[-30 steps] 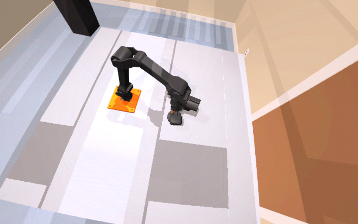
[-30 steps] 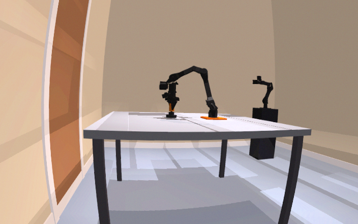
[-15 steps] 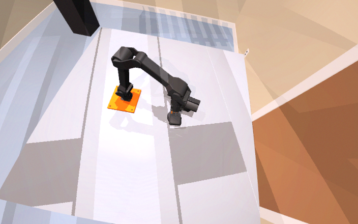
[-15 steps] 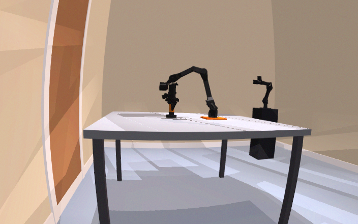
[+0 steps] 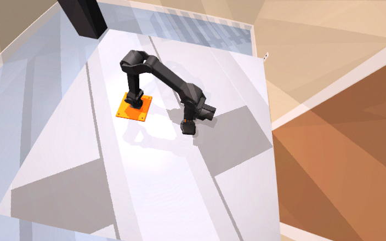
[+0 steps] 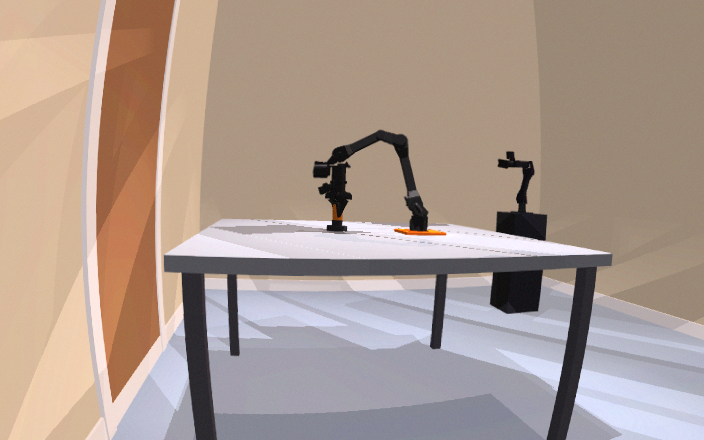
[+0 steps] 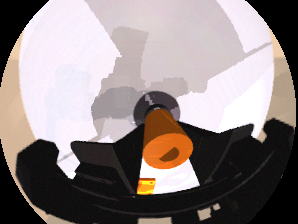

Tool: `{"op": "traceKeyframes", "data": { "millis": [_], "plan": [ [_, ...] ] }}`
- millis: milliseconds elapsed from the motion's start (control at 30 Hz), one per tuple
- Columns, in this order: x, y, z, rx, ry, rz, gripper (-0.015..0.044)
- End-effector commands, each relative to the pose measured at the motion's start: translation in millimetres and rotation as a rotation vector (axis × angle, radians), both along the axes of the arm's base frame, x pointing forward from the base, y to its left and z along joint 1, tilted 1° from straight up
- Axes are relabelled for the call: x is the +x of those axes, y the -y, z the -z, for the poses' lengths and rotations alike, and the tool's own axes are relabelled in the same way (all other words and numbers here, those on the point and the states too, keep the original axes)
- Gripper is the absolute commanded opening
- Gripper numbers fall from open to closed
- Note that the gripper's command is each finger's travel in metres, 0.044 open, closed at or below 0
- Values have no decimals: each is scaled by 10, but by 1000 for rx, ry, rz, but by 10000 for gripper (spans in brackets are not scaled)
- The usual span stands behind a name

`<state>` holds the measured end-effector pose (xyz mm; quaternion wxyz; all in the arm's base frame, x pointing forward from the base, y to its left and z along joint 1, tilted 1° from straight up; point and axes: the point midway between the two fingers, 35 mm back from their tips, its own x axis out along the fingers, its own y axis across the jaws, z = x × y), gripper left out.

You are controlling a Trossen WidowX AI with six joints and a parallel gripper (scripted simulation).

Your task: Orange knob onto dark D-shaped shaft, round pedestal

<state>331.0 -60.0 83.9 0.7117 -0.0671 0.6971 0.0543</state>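
Observation:
The dark round pedestal (image 6: pixel 336 227) (image 7: pixel 141 107) stands on the table. The orange knob (image 6: pixel 336 212) (image 7: pixel 162 127) stands upright over its middle, the lower end at the pedestal's centre in the wrist view. A short dark part shows below the knob in the exterior view; I cannot tell whether it is shaft or pedestal. My gripper (image 6: pixel 337 216) (image 7: pixel 160 125) points down and is shut on the knob, a finger against each side. The knob's top shows a dark half-round opening. The shaft's flat side is hidden. In the top view only a sliver of orange shows among dark parts.
The arm's orange base plate (image 5: pixel 132 113) (image 6: pixel 434 232) is on the same table (image 5: pixel 164 179) (image 6: pixel 387 265). A second small arm (image 6: pixel 522 180) stands on a black block (image 6: pixel 518 290) beyond the table. Shadows lie across the table top.

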Motion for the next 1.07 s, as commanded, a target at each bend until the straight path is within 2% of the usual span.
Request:
{"op": "traceKeyframes", "data": {
  "millis": [0,200,500,767,1033],
  "plan": [
    [1,0,-3,0,1,4,289],
    [1,0,-3,0,1,4,440],
    [5,0,-25,0,1,4,440],
    [-14,-16,-919,0,0,0,440],
    [9,-10,-942,0,0,0,440]
  ]
}}
